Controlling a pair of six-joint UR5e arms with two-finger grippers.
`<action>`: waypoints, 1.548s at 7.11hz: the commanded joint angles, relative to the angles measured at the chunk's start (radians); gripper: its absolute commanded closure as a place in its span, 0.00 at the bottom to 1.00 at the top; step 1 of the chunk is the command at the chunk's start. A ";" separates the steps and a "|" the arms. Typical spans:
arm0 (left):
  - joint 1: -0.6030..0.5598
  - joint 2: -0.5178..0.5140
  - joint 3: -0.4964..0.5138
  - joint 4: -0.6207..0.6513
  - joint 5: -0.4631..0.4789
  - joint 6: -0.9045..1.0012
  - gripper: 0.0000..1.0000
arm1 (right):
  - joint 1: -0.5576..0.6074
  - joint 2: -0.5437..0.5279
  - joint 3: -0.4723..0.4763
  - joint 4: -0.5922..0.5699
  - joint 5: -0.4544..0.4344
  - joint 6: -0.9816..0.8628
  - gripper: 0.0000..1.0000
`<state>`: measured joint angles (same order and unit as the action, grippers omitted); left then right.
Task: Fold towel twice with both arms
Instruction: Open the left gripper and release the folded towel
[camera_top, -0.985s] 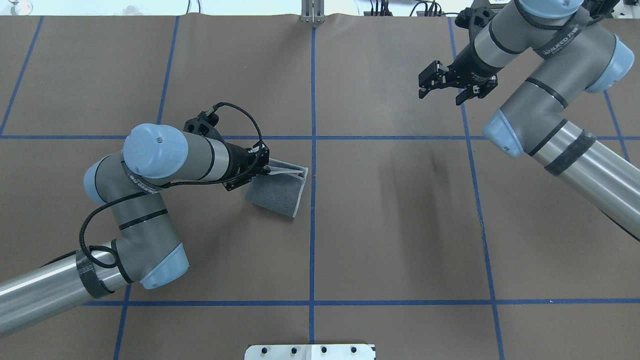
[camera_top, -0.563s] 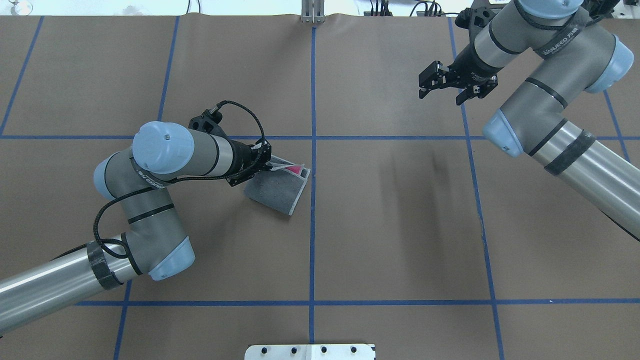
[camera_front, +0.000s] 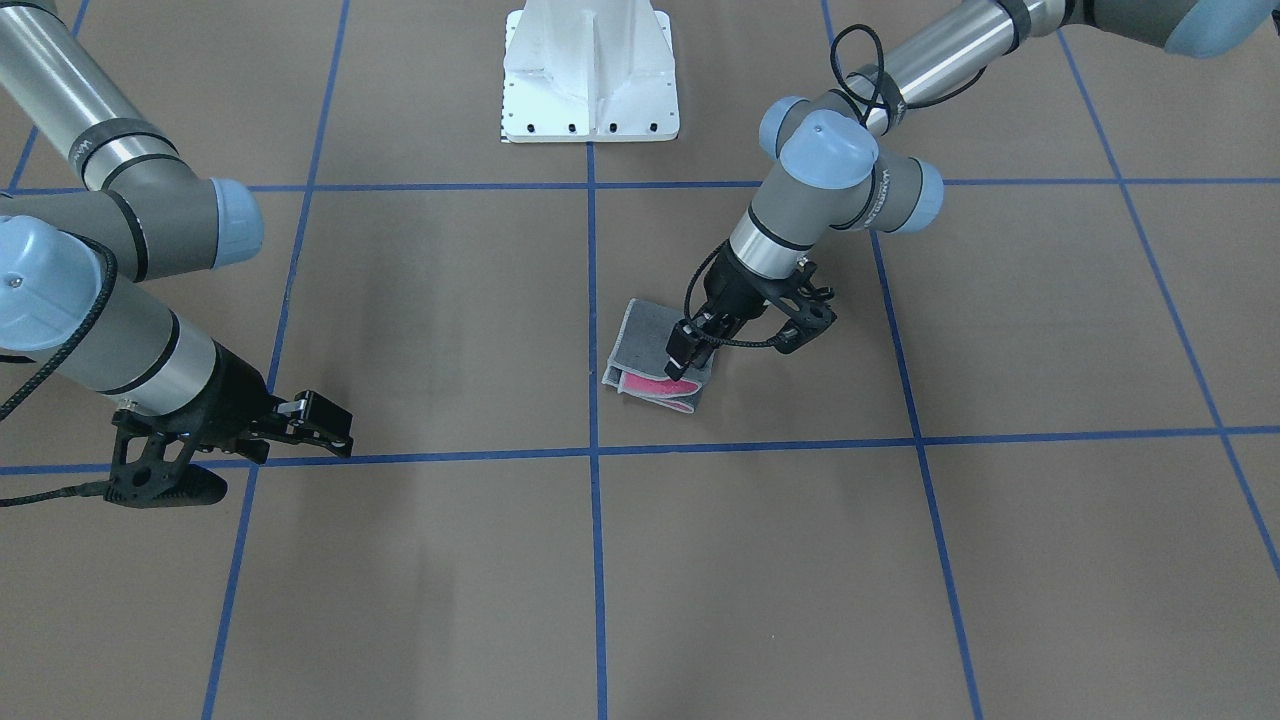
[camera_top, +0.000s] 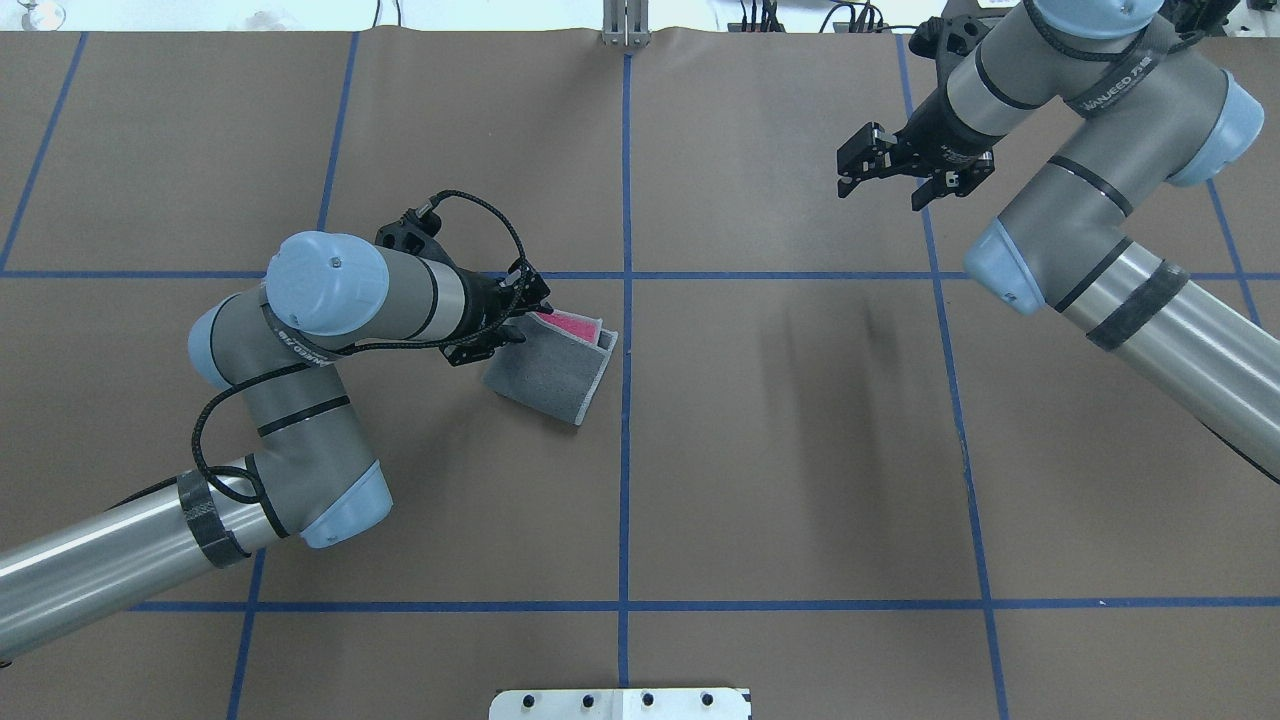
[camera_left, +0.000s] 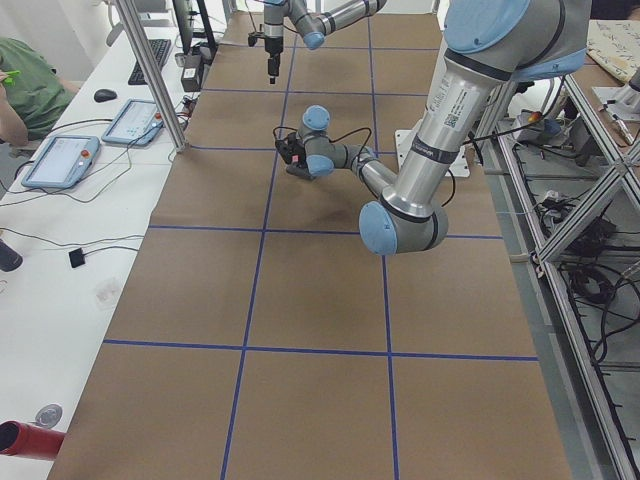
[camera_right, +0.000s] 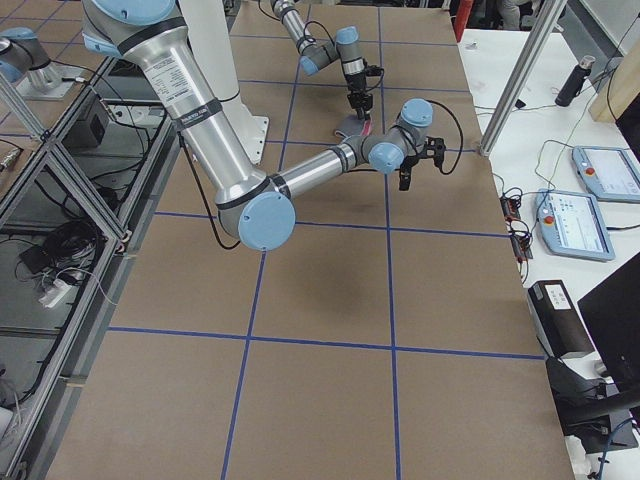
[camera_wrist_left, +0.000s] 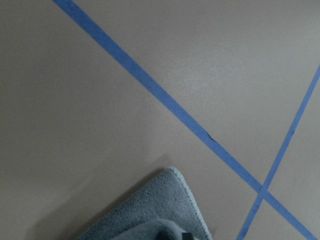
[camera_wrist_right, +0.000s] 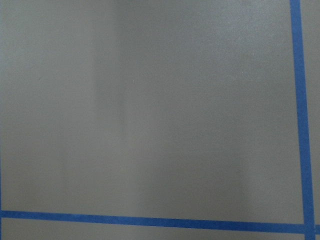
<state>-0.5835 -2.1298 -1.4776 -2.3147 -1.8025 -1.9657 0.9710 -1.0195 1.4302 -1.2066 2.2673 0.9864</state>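
Towel (camera_top: 548, 368) lies folded on the desk (camera_top: 780, 450), grey face up, just left of the centre line (camera_top: 624, 480). Left pincer (camera_top: 522, 328) is letting go of one corner, pink showing; right pincer (camera_top: 882, 180) is spread, well apart.

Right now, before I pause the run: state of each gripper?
Left gripper: opening, letting go of the edge of the towel.
Right gripper: open, holding nothing, well away from the towel.

Brown table cover (camera_top: 800, 450) with blue tape grid (camera_top: 624, 450), white pedestal base (camera_front: 590, 70), perhaps tablets (camera_left: 60, 160) on side desk (camera_left: 40, 280)
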 joint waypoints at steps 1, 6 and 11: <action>-0.003 -0.012 0.010 0.000 0.000 0.001 0.00 | 0.002 0.001 -0.016 0.001 0.000 -0.011 0.00; -0.048 -0.067 0.098 -0.002 -0.003 0.007 0.00 | 0.003 0.009 -0.024 0.001 0.000 -0.018 0.00; -0.053 -0.107 0.197 -0.061 -0.003 0.013 0.00 | 0.005 0.010 -0.033 0.001 0.000 -0.018 0.00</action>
<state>-0.6355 -2.2344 -1.2921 -2.3629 -1.8054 -1.9528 0.9746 -1.0105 1.3986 -1.2057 2.2672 0.9680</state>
